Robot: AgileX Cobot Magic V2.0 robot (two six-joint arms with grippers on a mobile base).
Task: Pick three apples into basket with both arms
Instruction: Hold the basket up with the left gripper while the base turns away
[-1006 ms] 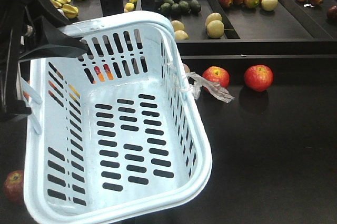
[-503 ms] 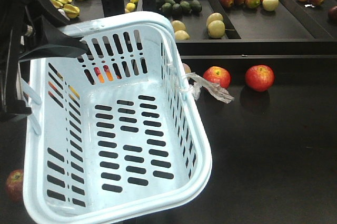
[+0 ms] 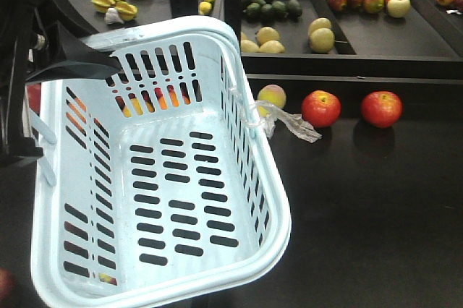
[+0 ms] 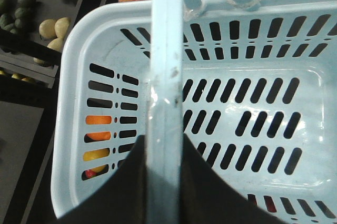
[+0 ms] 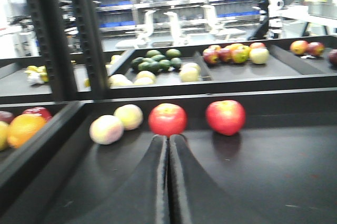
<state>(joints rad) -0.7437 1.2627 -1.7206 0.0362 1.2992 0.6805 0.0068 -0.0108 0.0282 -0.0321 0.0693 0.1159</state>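
Exterior front-facing view: the basket (image 3: 159, 123) hangs tilted at the left and is empty. Its handle (image 4: 166, 66) is clamped in the left hand (image 4: 166, 148). The near apple (image 3: 321, 108) and the far apple (image 3: 381, 108) rest on the black tabletop (image 3: 376, 214) to the right of the basket. The near apple lies just past the plastic scrap (image 3: 293, 121) on the rim.

The right hand (image 5: 168, 139) has its fingers pressed together, holds nothing, and points at the near apple.

Probable step: first pick.
1. Spread the right hand wide before advancing.
2. Centre it on the apple's widest girth.
3. Stay clear of the pale fruit (image 3: 271, 96) beside it.
4. Keep the basket mouth facing up.

The apples are round, glossy and firm-looking, and are likely to roll if nudged. The basket is moulded, slotted plastic.
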